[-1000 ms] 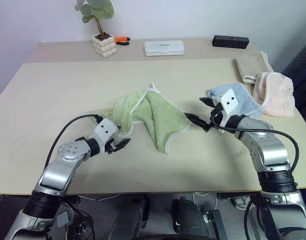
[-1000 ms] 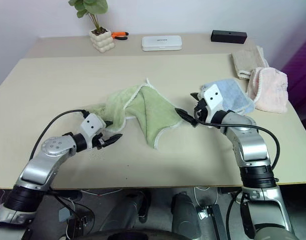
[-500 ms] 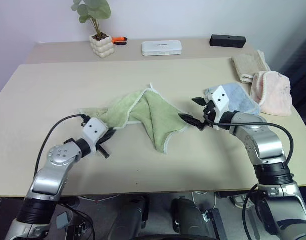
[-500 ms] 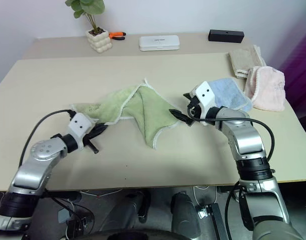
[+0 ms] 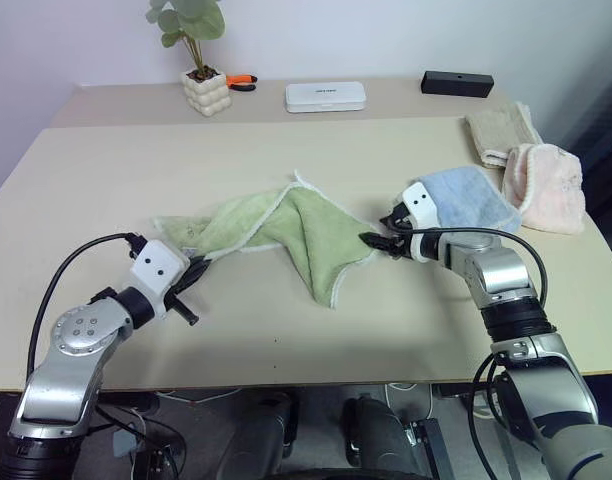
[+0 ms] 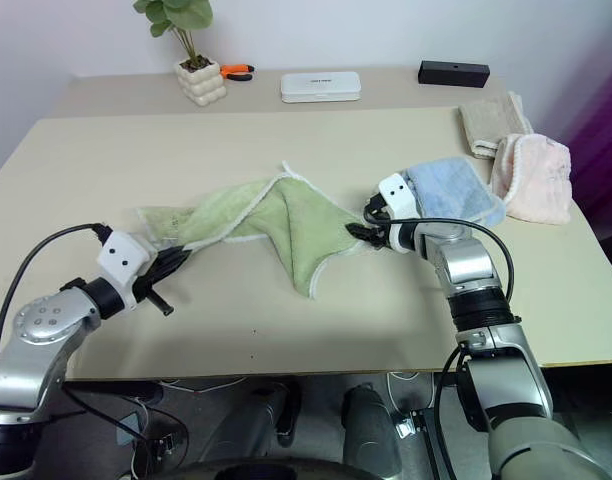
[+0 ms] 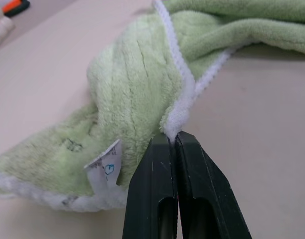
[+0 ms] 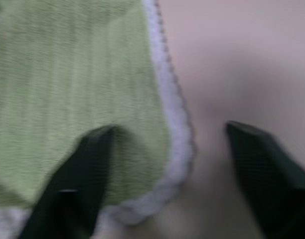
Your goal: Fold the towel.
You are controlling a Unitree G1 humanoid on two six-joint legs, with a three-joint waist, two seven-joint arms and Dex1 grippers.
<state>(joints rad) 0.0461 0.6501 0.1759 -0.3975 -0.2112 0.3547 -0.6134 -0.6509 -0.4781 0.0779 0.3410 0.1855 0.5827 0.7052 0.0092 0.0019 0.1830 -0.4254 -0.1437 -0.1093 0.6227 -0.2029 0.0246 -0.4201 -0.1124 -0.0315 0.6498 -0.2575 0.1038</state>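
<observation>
The light green towel (image 5: 306,225) lies crumpled and stretched sideways in the middle of the table, with a pointed flap toward the front. My left gripper (image 5: 196,268) is low at its left end. In the left wrist view the left gripper (image 7: 175,137) is shut on the towel's (image 7: 137,74) white stitched edge, beside a small white label (image 7: 105,164). My right gripper (image 5: 378,240) is down at the towel's right corner. In the right wrist view the right gripper (image 8: 170,129) is open, one finger on the green cloth (image 8: 68,64) and the other on the bare table past the white edging.
A folded light blue towel (image 5: 466,195) lies just behind my right gripper, with a pink towel (image 5: 548,185) and a beige one (image 5: 501,130) further right. Along the back stand a potted plant (image 5: 206,90), an orange tool (image 5: 244,80), a white box (image 5: 326,96) and a black box (image 5: 456,83).
My left gripper shut on the towel's left edge and drew it to the left, stretching the cloth out. My right gripper sank forward onto the right corner, its fingers closer together.
</observation>
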